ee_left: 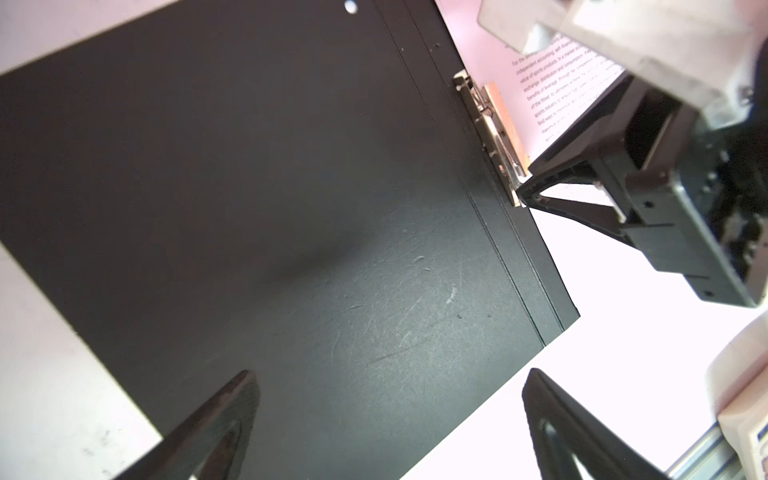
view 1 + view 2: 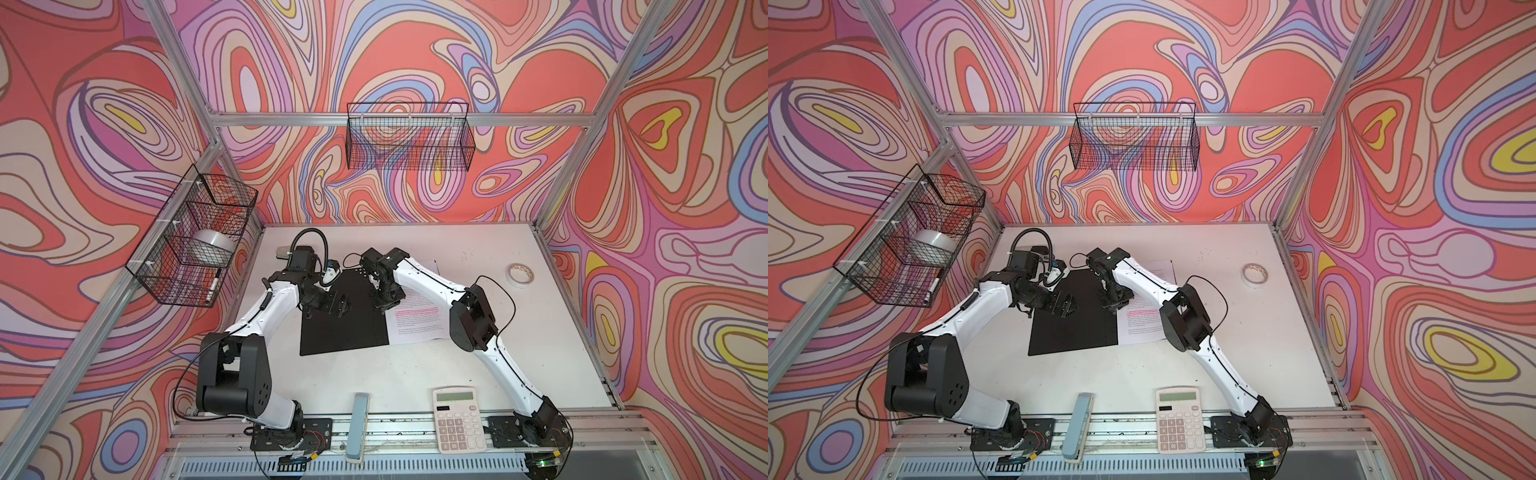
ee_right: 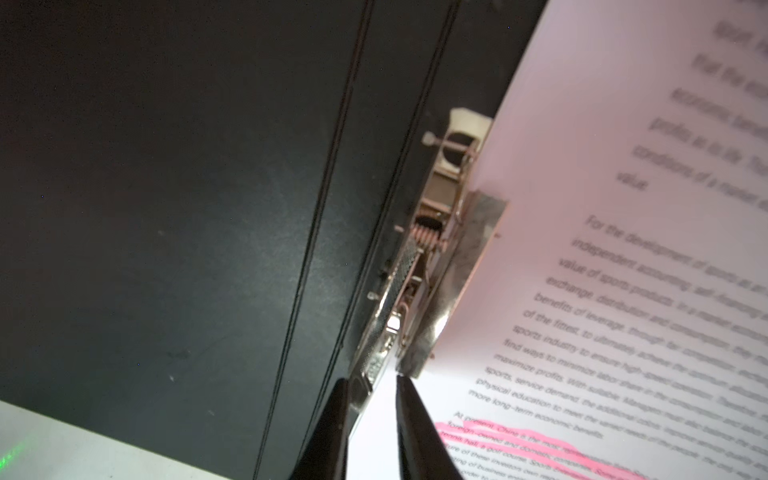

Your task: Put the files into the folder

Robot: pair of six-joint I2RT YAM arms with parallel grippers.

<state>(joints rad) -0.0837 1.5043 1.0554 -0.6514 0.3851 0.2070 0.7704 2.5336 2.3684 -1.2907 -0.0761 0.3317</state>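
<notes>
1. Black right gripper: jaws parted only narrowly, with the tips on either side of the near end of the metal clip. A sliver of white shows between the clip and one finger, so no firm hold is evident.
2. Metal clip: silver and sprung, mounted just beside the spine creases of the folder. Its flat plate lies over the edge of the files.
3. Files: white sheets of dense black print with a pink highlighted line mid-page. They lie flat to the right of the folder's spine, with the inner edge tucked beneath the clip plate.
4. Folder: spread open and flat in the middle of the table, black inside facing up. The left half is bare and faintly scuffed.
5. Left gripper: jaws spread wide and holding nothing. It is poised above the bare left half of the folder, apart from the right gripper.
6. Table: white surface.
7. Calculator: white, at the near edge of the table and well apart from the folder.
8. Roll of tape: pale, lying flat toward the far right of the table, well apart from the files.
</notes>
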